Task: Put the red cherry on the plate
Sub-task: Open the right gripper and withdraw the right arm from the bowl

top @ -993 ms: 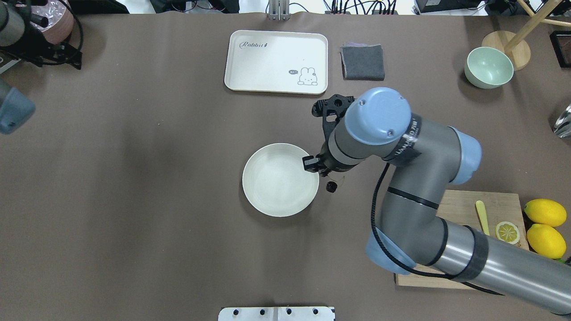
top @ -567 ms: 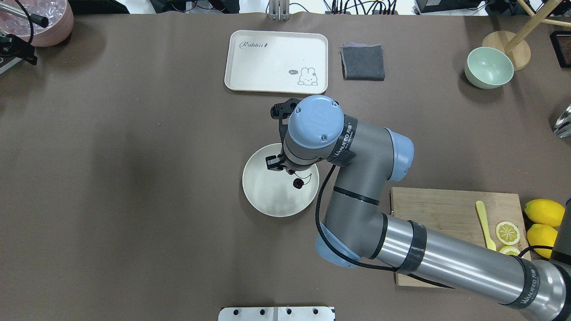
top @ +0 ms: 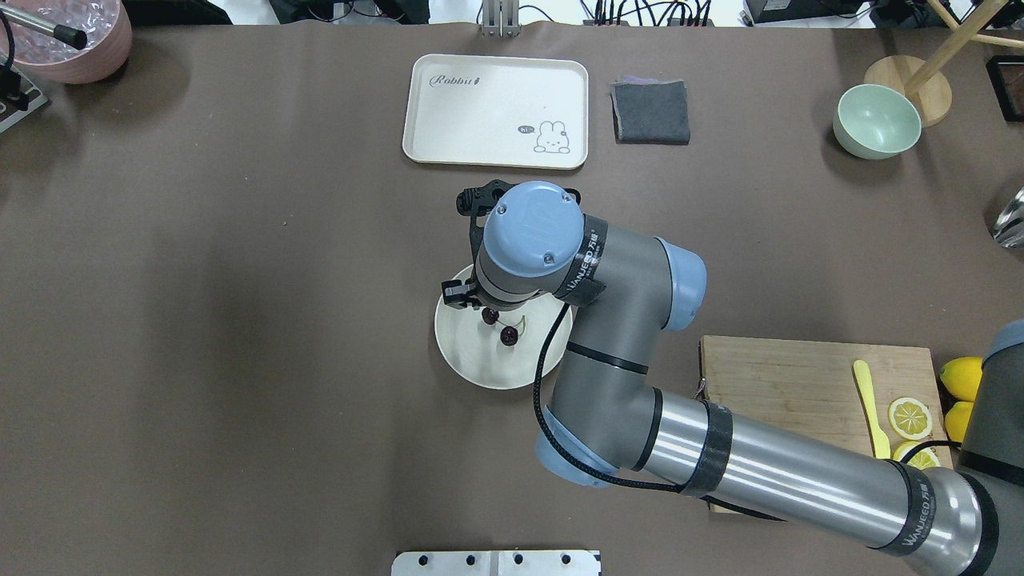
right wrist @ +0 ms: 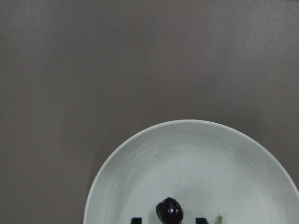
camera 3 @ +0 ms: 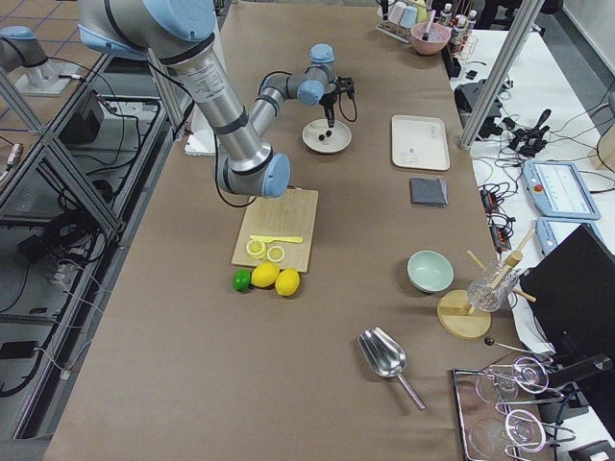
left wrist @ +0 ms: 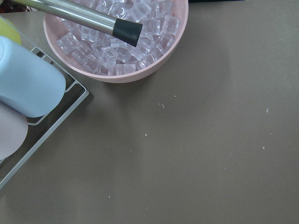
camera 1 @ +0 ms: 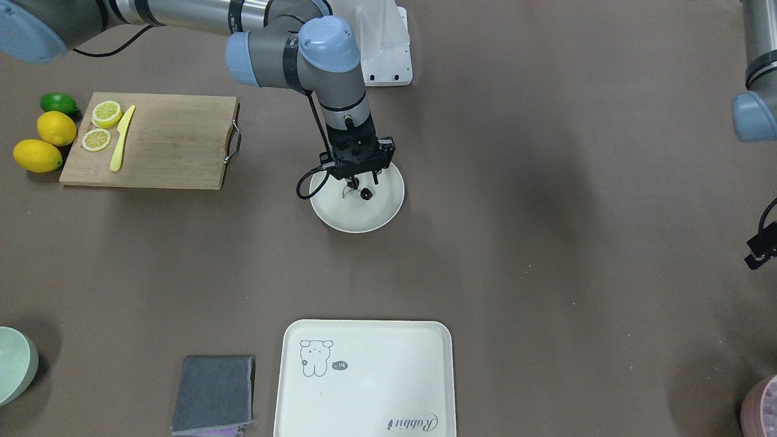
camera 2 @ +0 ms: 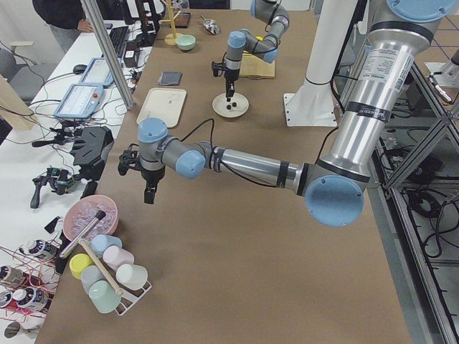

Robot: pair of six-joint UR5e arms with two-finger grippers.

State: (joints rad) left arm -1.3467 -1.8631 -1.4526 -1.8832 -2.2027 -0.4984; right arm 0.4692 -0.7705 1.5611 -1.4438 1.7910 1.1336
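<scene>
The red cherry (right wrist: 169, 211) lies inside the round cream plate (right wrist: 140, 177), near its middle. In the overhead view its two dark fruits (top: 507, 337) rest apart on the plate (top: 480, 368), with the thin stems curved beside them. My right gripper (right wrist: 168, 220) hangs straight down over them, open, with a fingertip on either side of one fruit and not touching it. The front-facing view shows the same, the fruit (camera 1: 366, 193) just below the right gripper (camera 1: 365, 179). My left gripper (camera 2: 149, 195) hovers far off near a pink bowl; I cannot tell if it is open or shut.
A cream rabbit tray (top: 496, 112) and a folded grey cloth (top: 650, 112) lie behind the plate. A pale green bowl (top: 876, 122) stands at the back right. A cutting board (top: 800, 376) with lemon slices, and whole lemons (top: 964, 376), sit at the right. A pink ice bowl (top: 72, 60) occupies the back left corner.
My right arm carried the dangling cherry leftwards from beside the plate's right rim to over its middle. The cherry now lies on the plate with the fingers parted. The left arm drew back out of the overhead view.
</scene>
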